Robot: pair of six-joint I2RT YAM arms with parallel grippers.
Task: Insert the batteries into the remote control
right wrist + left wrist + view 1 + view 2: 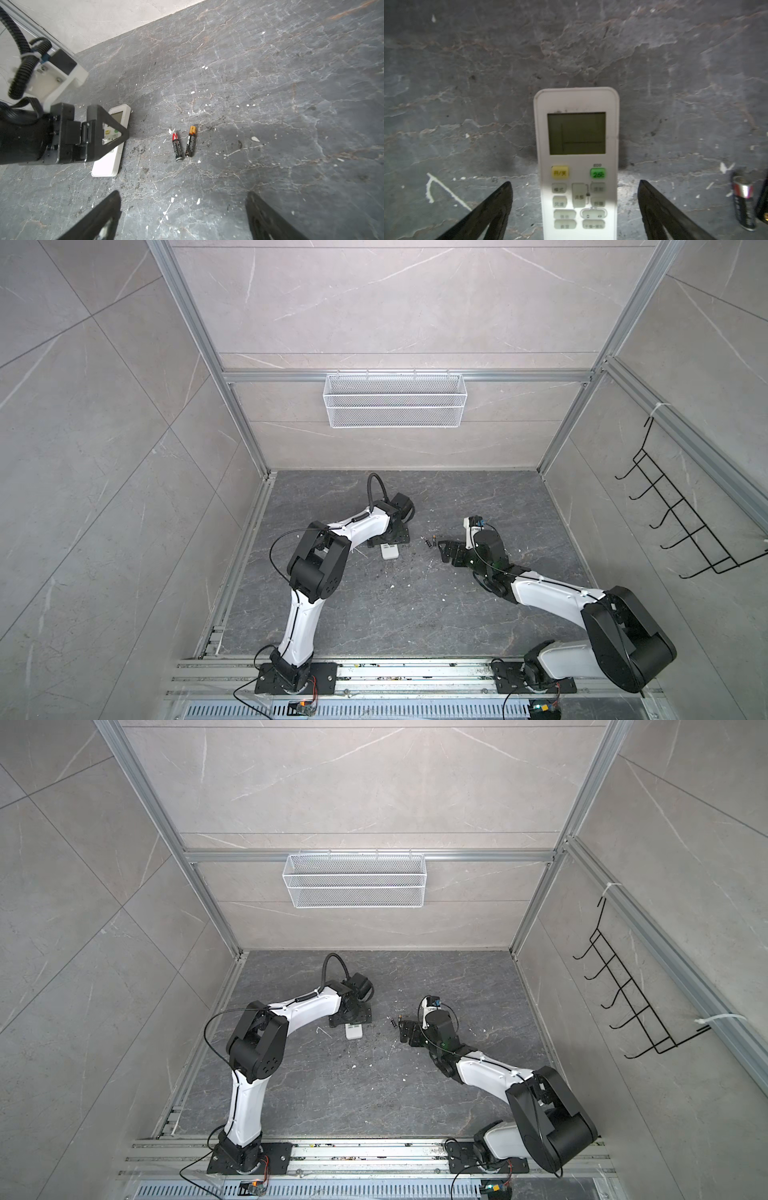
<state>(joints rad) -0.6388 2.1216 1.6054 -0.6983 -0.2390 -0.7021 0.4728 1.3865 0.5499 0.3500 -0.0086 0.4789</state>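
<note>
Beneath gaping left claw [575, 181], white rectangular remote [577, 133] is lying on dark veined stone slab [467, 83]; before gaping right claw [183, 192], two slim black batteries [190, 143].

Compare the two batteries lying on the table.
The red-banded battery has a red and silver end; the orange-banded battery has an orange one. The red-banded battery lies nearer the remote, the orange-banded battery farther. They tilt opposite ways, forming a narrow V: banded ends apart, plain ends close. Both are slim, black-bodied, similar in length, lying flat on the table, and neither is held.
</note>
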